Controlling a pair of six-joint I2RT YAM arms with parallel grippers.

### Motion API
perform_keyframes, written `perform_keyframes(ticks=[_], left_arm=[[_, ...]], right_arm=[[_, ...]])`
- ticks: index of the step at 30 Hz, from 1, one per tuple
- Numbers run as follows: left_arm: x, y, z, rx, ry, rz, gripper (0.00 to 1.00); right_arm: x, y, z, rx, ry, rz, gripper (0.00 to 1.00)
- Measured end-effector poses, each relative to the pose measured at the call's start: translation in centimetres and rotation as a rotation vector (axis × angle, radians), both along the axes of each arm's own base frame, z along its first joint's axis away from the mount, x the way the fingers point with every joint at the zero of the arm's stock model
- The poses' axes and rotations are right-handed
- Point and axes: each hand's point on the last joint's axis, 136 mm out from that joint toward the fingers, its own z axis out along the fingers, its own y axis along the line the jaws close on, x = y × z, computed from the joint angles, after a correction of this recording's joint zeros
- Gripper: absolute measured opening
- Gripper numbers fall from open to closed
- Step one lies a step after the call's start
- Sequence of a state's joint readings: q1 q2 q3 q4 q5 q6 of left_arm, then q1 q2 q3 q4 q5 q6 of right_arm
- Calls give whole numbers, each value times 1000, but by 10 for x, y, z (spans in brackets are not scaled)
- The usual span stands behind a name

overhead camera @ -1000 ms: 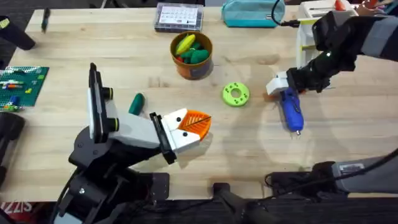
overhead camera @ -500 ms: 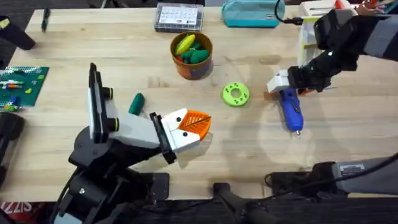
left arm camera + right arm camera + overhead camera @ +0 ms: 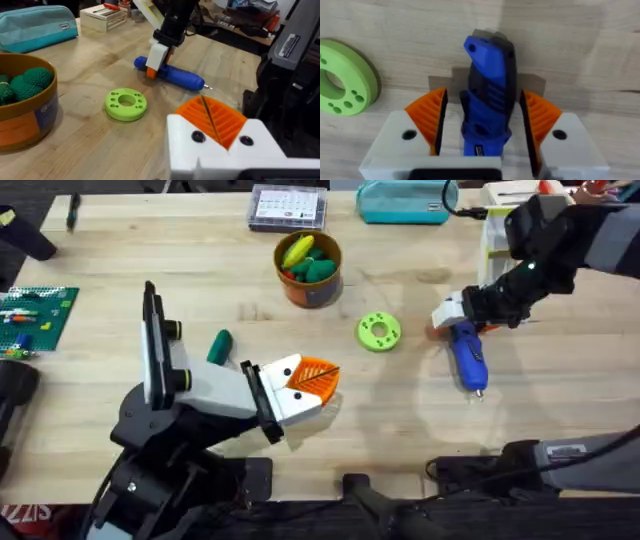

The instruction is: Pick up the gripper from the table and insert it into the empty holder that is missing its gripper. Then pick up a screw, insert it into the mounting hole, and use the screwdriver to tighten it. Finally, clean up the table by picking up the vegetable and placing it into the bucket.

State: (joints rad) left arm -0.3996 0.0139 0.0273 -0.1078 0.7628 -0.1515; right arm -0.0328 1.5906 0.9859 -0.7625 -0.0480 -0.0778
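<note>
The right gripper straddles the screwdriver lying on the table, orange pads spread either side of its rear end, apparently to grasp it.

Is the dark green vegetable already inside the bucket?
No: in the overhead view the vegetable lies on the bare table, well apart from the bucket.

We see black jointed arms ending in white grippers with orange ribbed pads and dark screws.
</note>
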Motion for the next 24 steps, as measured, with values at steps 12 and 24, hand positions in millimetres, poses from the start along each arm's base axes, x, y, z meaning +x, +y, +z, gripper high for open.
perform_keyframes(ticks=[12, 24], left_arm=[[0, 0, 0, 0, 0, 0, 9], [0, 0, 0, 0, 0, 0, 9]], right_arm=[[0, 2, -6, 1, -8, 4, 755], [1, 1, -6, -2, -13, 4, 335]])
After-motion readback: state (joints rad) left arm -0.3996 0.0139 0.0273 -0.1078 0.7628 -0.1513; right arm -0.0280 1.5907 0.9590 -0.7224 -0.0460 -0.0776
